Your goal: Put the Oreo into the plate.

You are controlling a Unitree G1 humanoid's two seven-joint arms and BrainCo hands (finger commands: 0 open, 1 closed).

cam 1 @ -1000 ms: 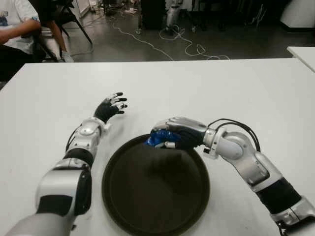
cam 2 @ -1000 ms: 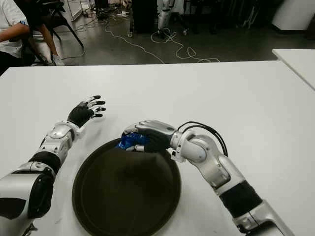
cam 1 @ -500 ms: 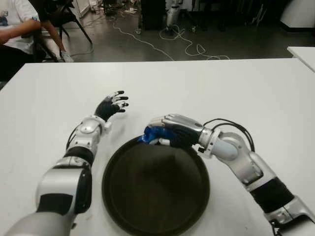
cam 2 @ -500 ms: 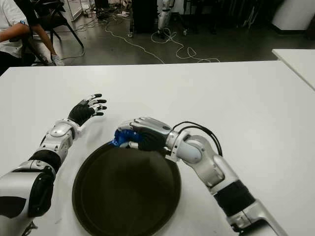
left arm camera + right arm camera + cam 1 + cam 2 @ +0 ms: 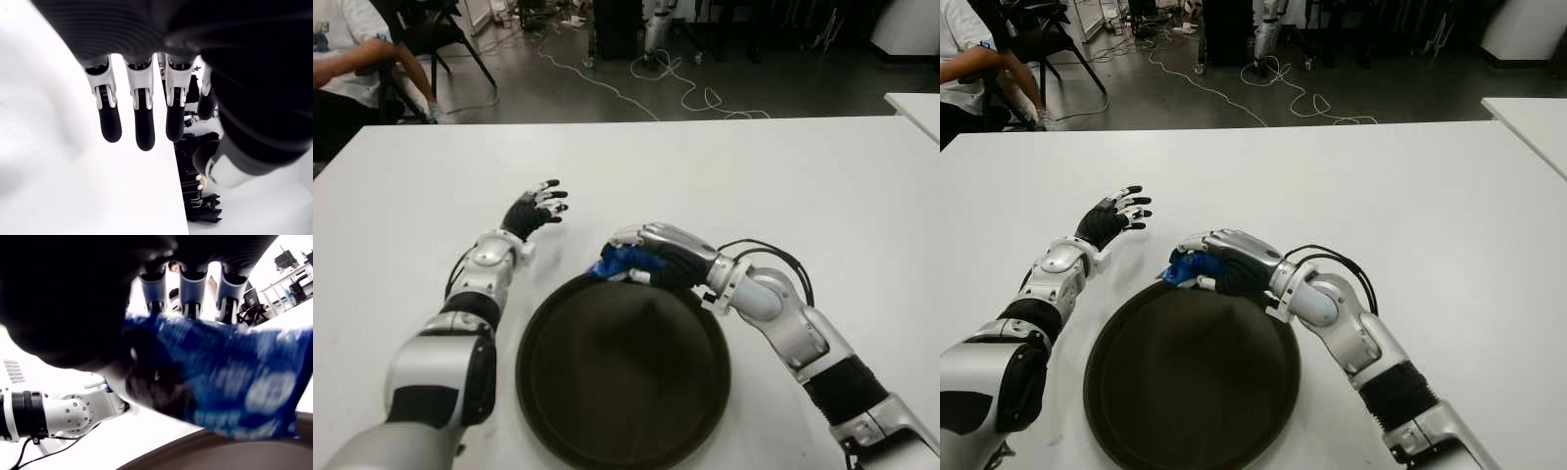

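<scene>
Now the white worktop point(image 5: 783, 176) is carrying the dark plate point(image 5: 558, 401), whose far rim is lying just beneath the right hand point(image 5: 656, 259), which is gripping the blue Oreo point(image 5: 612, 262); it should clear the rim before letting go. The left hand point(image 5: 533, 211) is hovering beside it, fingers spread and empty.

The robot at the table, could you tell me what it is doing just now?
Its right hand is closed on a blue Oreo packet and holds it at the far rim of the dark round plate on the white table. The packet is not yet released. The left hand is open and empty, left of the plate.
</scene>
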